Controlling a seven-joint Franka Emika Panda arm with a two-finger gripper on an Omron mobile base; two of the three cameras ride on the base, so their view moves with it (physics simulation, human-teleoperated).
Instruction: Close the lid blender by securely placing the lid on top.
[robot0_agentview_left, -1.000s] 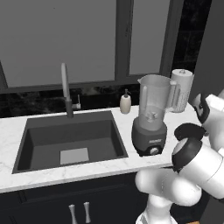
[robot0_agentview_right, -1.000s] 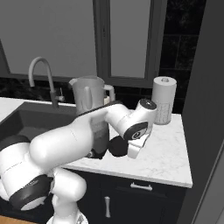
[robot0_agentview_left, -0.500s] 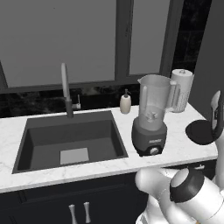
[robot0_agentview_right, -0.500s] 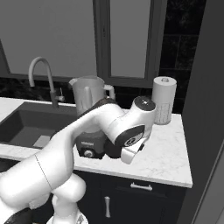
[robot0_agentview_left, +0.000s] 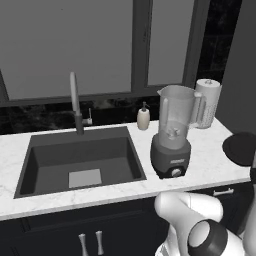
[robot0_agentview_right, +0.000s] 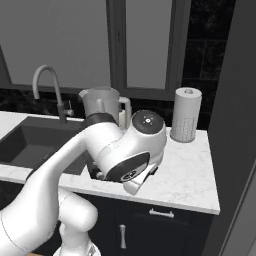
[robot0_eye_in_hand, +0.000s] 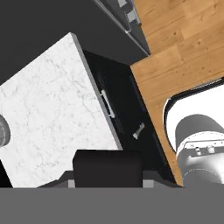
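Black lid (robot0_agentview_left: 241, 148): off to the right of the blender (robot0_agentview_left: 172, 135), well apart from it, hanging above the marble counter's (robot0_agentview_left: 210, 162) right end near its front edge.
Gripper (robot0_eye_in_hand: 107, 181): clamped narrow on the lid. The hand view has a dark slab (robot0_eye_in_hand: 107, 165) wedged between the two finger tips, and I take that to be the lid's grip tab.
Risk, the tilt: the disc looks close to flat. Brought to the jar tipped, I'd expect one side to catch the rim and the lid to sit crooked.
Risk, the drop: the hand view looks past the counter edge to the wooden floor (robot0_eye_in_hand: 183, 48). A slip here could put the lid on the floor, not the counter.
Risk, the handle: the jar's handle (robot0_agentview_left: 200, 107) faces the lid's side, and a low sideways sweep could knock it and shove the blender.
Risk, the neighbour: the paper-towel roll (robot0_agentview_left: 208, 102) stands just behind the jar and could be clipped on a wide swing.
Hidden, the fingers: the arm's bulk (robot0_agentview_right: 125, 150) covers the hand in the right base view, so how deep the grip goes is hard to judge.
Hidden, the lid: cut off by the frame edge in the left base view.
Hidden, the jar mouth (robot0_agentview_left: 176, 91): seen from the side, so the seat inside can't be made out.
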